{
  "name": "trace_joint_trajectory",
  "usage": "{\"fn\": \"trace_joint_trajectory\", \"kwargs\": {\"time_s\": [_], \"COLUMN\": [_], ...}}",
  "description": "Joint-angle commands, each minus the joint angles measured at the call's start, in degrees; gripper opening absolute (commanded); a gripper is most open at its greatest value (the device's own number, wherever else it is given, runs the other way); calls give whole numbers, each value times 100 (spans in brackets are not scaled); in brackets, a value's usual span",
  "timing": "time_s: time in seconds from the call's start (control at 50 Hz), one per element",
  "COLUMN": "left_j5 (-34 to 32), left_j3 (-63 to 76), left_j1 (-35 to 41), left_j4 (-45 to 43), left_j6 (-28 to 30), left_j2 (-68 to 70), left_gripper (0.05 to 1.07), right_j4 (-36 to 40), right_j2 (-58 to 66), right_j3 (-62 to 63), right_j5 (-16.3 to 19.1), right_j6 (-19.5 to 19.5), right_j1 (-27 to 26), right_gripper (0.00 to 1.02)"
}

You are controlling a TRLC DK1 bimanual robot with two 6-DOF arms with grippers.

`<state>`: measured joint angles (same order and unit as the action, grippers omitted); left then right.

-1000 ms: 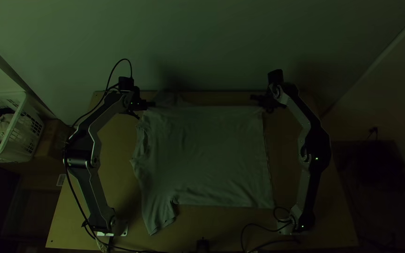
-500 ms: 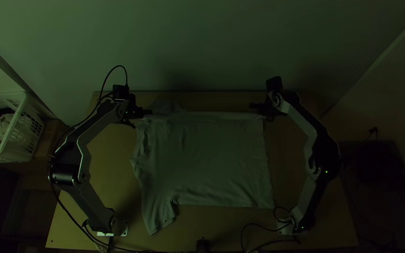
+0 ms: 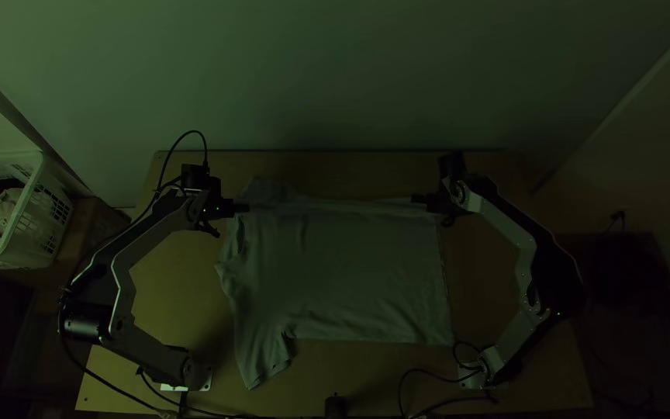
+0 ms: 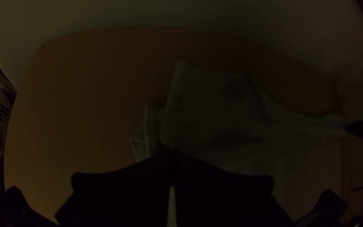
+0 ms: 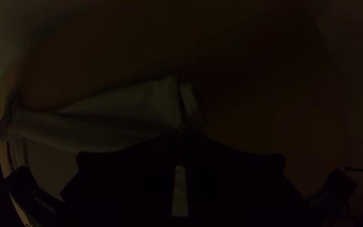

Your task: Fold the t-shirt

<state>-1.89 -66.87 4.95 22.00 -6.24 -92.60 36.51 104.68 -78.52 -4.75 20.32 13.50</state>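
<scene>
Grey t-shirt spans between the left and right jaws, far side clamped in each.

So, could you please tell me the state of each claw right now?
Left claw: closed, holding the t-shirt along its far side, near the sleeve.
Right claw: closed, holding the far side near the hem.

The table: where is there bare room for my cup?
Bare tabletop shows beyond the t-shirt, between it and the left arm and right arm, and near the front, between the sleeve and cables, save a small black object. It is crowded at the t-shirt's far side, where both arms' jaws grip it.
</scene>
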Motion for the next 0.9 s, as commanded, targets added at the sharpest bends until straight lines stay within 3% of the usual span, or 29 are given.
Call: {"fn": "trace_joint_trajectory", "kwargs": {"time_s": [0.0,0.44,0.5,0.54,0.56,0.62,0.64,0.68,0.7,0.88], "left_j5": [22,13,13,-75,-206,-505,-637,-830,-892,-954], "left_j3": [438,1598,1677,1713,1739,1774,1765,1730,1704,1651], "left_j1": [67,155,164,173,173,129,120,23,-29,-214], "left_j4": [-64,-249,-249,-196,-196,-126,-55,41,112,331], "left_j6": [-105,-246,-343,-369,-369,-369,-360,-369,-369,-193], "left_j2": [427,1033,1095,1156,1191,1279,1306,1341,1393,2114], "left_gripper": [8,8,15,35,50,97,104,103,103,103], "right_j4": [-74,-259,-250,-259,-259,-259,-259,-259,-259,-215], "right_j2": [-299,-730,-836,-950,-1003,-1196,-1284,-1477,-1565,-2338], "right_j3": [311,1085,1216,1304,1348,1498,1550,1647,1691,1946], "right_j5": [-105,-149,-140,-140,-140,-140,-140,-140,-140,-105], "right_j6": [-36,-10,7,7,7,-1,-1,-10,-19,-177], "right_j1": [39,48,39,39,39,21,13,4,-5,-119], "right_gripper": [3,3,4,13,23,65,79,94,96,99]}}
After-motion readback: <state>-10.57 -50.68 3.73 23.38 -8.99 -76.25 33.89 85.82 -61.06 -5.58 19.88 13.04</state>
